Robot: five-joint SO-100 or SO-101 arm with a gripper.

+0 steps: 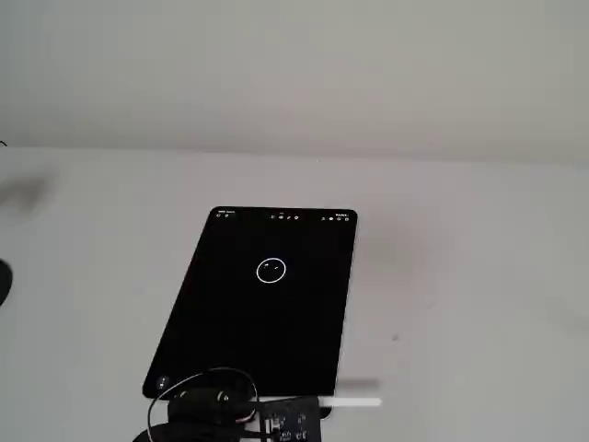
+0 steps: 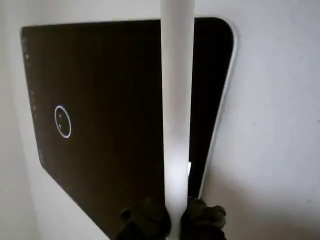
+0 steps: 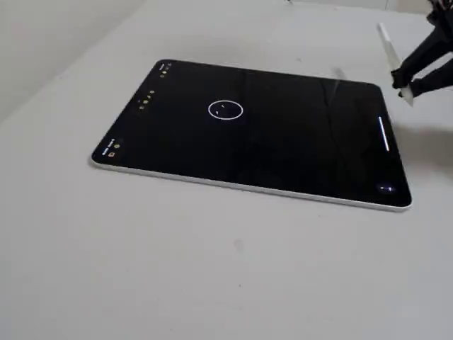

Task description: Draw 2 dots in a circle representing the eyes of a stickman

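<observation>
Gripper (image 2: pixel 172 220) clamps white stylus (image 2: pixel 177 100); two dots (image 2: pixel 60 119) inside circle (image 2: pixel 56 131).

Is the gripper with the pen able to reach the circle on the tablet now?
Probably yes. The gripper holds the pen off the tablet's edge, and nothing lies between it and the circle.

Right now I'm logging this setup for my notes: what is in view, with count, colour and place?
tablet: one, black screen, flat on the table.
circle: one, thin white outline, on the screen.
dots: two, tiny white marks, inside the circle.
icons: several, small, along the screen's edges.
table: one, pale grey, under everything.
stylus: one, white, held above the tablet's edge.
tool: one, dark, shut on the stylus, off to the tablet's side.
</observation>
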